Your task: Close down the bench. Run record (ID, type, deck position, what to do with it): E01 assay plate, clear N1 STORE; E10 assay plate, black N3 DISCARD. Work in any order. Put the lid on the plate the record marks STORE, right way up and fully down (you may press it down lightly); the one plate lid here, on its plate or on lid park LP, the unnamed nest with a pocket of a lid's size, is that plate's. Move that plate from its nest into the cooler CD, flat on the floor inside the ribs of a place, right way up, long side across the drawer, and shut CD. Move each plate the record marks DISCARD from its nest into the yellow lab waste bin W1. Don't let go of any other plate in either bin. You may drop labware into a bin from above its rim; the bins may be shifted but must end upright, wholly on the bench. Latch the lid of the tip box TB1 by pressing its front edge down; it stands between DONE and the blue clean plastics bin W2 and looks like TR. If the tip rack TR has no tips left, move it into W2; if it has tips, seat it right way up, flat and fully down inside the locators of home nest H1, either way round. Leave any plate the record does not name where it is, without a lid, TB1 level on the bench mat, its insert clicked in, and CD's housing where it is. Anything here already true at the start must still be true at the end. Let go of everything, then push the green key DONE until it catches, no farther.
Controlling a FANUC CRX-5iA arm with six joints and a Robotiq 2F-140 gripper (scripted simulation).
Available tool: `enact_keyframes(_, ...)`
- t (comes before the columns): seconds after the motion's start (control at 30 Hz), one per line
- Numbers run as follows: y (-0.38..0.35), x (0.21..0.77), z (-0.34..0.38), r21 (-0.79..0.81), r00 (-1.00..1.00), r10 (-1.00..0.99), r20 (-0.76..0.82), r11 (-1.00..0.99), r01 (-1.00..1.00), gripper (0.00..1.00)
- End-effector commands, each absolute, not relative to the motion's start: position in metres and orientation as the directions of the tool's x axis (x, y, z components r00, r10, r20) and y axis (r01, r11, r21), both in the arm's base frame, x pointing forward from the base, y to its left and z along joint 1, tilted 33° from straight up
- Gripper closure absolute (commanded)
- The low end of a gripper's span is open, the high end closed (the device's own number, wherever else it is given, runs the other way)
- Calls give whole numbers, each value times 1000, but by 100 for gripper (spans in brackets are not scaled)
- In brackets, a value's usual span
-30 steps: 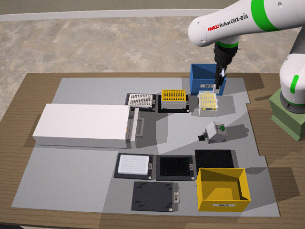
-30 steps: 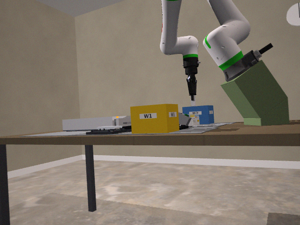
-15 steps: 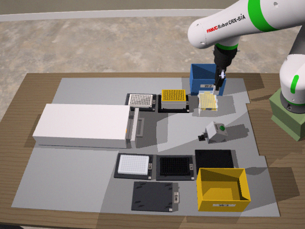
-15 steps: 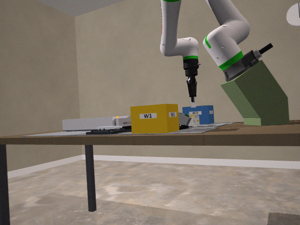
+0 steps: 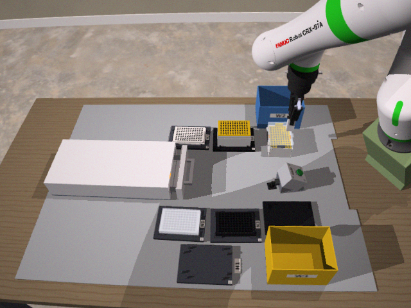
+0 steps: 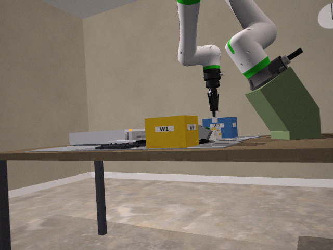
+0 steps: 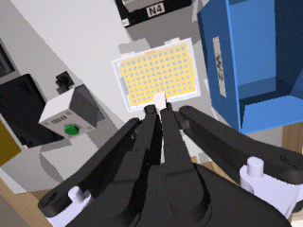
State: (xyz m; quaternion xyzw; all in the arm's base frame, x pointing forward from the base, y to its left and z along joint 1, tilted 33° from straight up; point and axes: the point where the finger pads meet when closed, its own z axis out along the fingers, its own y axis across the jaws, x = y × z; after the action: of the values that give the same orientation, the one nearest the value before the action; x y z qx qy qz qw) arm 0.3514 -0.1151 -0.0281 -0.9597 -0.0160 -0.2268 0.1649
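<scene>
My gripper [image 5: 291,123] [image 6: 214,113] [image 7: 161,101] is shut on a small white piece between the fingers. It hangs a short way above the tip box TB1 [image 5: 279,137] [image 6: 216,133] [image 7: 158,76], over one long edge of its clear lid, apart from it. TB1 shows a yellow insert and stands in front of the blue bin W2 [image 5: 270,102] [image 6: 228,127] [image 7: 227,71]. The tip rack TR [image 5: 234,132] with an orange top sits in a nest left of TB1. A pale plate [image 5: 179,221] and a black plate [image 5: 236,223] sit in front-row nests. The DONE box [image 5: 289,179] [image 7: 59,113] bears the green key [image 5: 299,171] [image 7: 71,129].
The white cooler CD [image 5: 109,167] fills the left, its drawer front [image 5: 180,169] facing right. The yellow bin W1 [image 5: 298,265] [image 6: 171,132] stands at the front right beside a dark empty pocket [image 5: 288,213]. Home nest H1 [image 5: 205,263] is bare. Another plate [image 5: 189,134] sits left of TR.
</scene>
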Motion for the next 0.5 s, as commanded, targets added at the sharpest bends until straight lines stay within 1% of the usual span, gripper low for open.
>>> enact_keyframes(0.0,-115,353,-30,-309,896,-44,441,-945,106,100)
enact_keyframes(0.47,-110,359,-43,-309,896,-44,441,-945,106,100)
